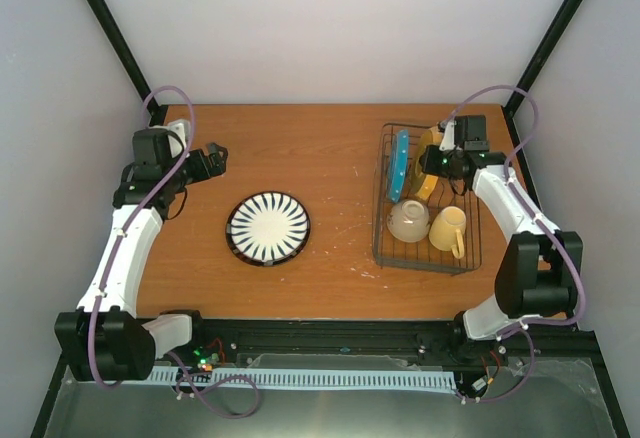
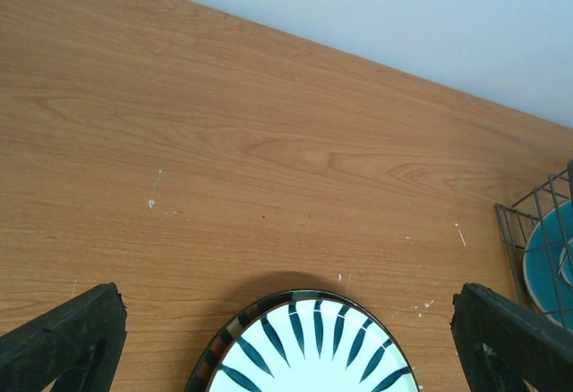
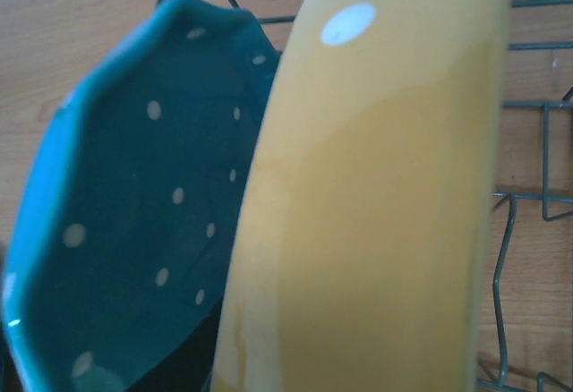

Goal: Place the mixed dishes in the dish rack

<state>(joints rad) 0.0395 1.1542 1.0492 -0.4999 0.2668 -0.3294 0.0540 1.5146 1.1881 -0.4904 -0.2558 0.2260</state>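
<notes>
- Orange-yellow plate (image 3: pixel 376 213) stands on edge in dish rack (image 1: pixel 380 243), beside teal plate (image 3: pixel 134 231), pinched by right gripper (image 1: pixel 436 163).
- Seat it fully (upright, not leaning) before letting go.
- Left gripper (image 1: pixel 213 158) gapes near striped plate (image 1: pixel 268 228).

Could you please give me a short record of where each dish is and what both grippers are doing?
striped plate: flat on the table, outside the rack
teal plate: on edge in the rack
yellow plate: beside the teal plate, at the rack's far end
bowl: upside down in the rack
mug: in the rack, beside the bowl
left gripper: open, empty, near the striped plate
right gripper: shut on the yellow plate
</notes>
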